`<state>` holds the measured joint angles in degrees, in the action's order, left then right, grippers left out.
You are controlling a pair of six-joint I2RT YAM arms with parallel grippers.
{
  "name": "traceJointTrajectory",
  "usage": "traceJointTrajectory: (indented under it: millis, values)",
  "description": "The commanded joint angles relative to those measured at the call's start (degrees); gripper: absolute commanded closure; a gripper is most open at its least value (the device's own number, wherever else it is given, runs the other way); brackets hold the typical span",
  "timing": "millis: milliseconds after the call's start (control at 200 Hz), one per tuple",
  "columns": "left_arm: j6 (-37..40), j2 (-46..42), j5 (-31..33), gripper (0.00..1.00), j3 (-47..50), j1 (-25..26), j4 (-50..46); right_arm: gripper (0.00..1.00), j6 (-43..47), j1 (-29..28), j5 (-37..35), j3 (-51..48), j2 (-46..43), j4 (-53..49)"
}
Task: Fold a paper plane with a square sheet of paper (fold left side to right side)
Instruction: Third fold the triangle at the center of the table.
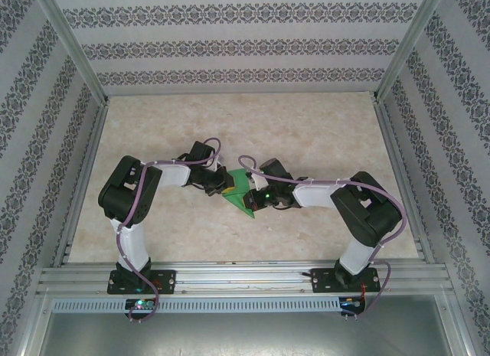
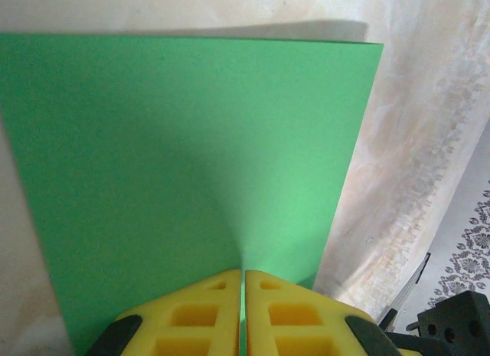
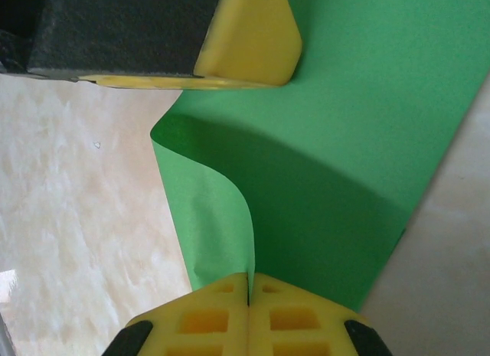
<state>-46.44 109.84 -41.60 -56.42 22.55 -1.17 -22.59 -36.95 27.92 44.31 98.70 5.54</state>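
Clamped the square sheet of paper (image 2: 191, 157) from both sides — left gripper (image 2: 243, 273) biting its left edge, right gripper (image 3: 249, 278) biting opposite.

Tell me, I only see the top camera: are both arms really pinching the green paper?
Observer: Yes. The left wrist view shows the left gripper with its jaws shut on the square sheet of paper.
Operator: And the other one?
Observer: The right gripper has its jaws shut on an edge too, where the paper bends in a rounded curl, not a crease.
Operator: Are they close?
Observer: Yes; the right wrist view has the left gripper's yellow finger just beyond that curl.
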Motion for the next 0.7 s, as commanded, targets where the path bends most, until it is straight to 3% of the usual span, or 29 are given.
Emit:
traceJointTrajectory:
  millis: [0,365,694]
  values:
    - [1.4,2.2,1.8,0.89,-0.4,0.8,-3.9,1.00,0.4,0.7,-0.8,1.6,0.7,-1.2]
    - [1.2,1.6,1.1,0.86,-1.4,0.8,-3.8,1.00,0.7,1.0,-0.3,1.6,1.6,-2.8]
    - [3.7,1.0,0.4,0.83,-9.6,0.7,-8.5,1.00,0.2,0.9,0.4,0.9,2.6,-3.2]
